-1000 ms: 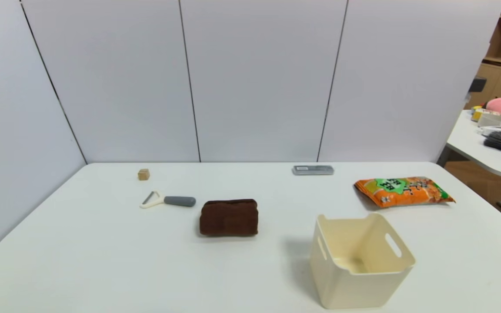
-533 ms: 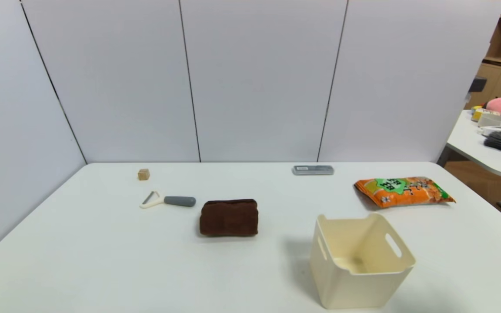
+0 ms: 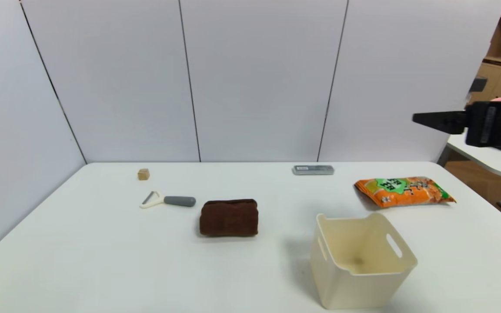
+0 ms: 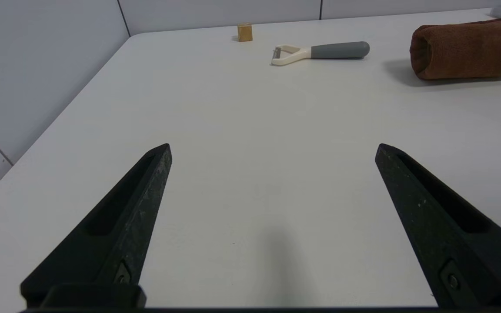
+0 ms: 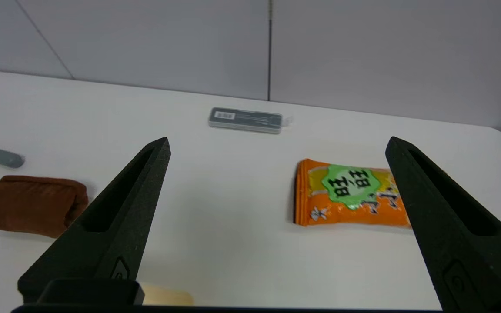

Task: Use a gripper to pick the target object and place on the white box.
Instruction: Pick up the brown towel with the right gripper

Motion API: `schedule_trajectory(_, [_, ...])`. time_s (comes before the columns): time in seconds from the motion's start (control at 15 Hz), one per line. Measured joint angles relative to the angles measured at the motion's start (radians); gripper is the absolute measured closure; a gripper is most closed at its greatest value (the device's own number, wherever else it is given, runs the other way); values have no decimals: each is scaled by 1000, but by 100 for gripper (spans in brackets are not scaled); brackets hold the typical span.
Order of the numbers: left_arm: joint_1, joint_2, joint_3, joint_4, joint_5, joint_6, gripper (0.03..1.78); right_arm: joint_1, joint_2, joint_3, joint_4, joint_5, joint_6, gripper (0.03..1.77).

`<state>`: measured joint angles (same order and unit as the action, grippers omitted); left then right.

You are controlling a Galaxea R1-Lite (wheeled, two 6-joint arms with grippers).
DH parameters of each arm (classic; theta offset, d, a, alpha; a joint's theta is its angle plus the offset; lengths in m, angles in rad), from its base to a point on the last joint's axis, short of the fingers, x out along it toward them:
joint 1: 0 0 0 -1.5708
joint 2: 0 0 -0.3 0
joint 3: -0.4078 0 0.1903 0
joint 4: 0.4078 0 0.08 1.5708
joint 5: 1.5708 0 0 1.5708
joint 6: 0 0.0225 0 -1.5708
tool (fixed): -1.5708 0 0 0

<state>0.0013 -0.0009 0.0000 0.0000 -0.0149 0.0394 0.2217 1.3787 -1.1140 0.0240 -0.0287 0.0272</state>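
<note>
We saw snack bag (image 3: 404, 191) lying flat at table's (image 3: 102, 261) far right, grey case (image 3: 313, 170) by back edge, peeler (image 3: 168, 200) and wooden cube (image 3: 143, 174) far left, well apart.

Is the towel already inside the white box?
No, the towel lies on the table, apart from the white box, which holds nothing.

Head view: set high at the near edge, facing forward and down over the whole worktop (image 3: 102, 261) to the far wall panels. Left wrist view: low and close above the near-left worktop, facing far, between the left tool (image 4: 272, 150) tips. Right wrist view: higher, over the right side, angled down between the right tool (image 5: 276, 143) tips. Shared by all three: brown towel (image 3: 228, 217), peeler (image 3: 168, 201), wooden cube (image 3: 143, 174).
</note>
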Motion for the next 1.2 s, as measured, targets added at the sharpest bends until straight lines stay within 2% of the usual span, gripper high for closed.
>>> schedule_trajectory(0.2, [0, 0, 0, 0, 0, 0, 12, 88, 188, -143, 3, 34, -22, 9])
schedule_trajectory(0.4, [0, 0, 0, 0, 0, 0, 12, 153, 347, -262, 6, 120, -63, 9])
schedule_trajectory(0.53, [0, 0, 0, 0, -1, 0, 12, 185, 429, -321, 22, 218, -115, 9])
schedule_trajectory(0.6, [0, 0, 0, 0, 0, 0, 12, 200, 466, -350, 46, 268, -158, 9])
schedule_trajectory(0.8, [0, 0, 0, 0, 0, 0, 12, 237, 554, -407, 80, 373, -301, 9])
schedule_trajectory(1.07, [0, 0, 0, 0, -1, 0, 12, 251, 626, -423, 81, 593, -486, 9])
schedule_trajectory(1.2, [0, 0, 0, 0, 0, 0, 12, 258, 658, -433, 80, 670, -580, 9])
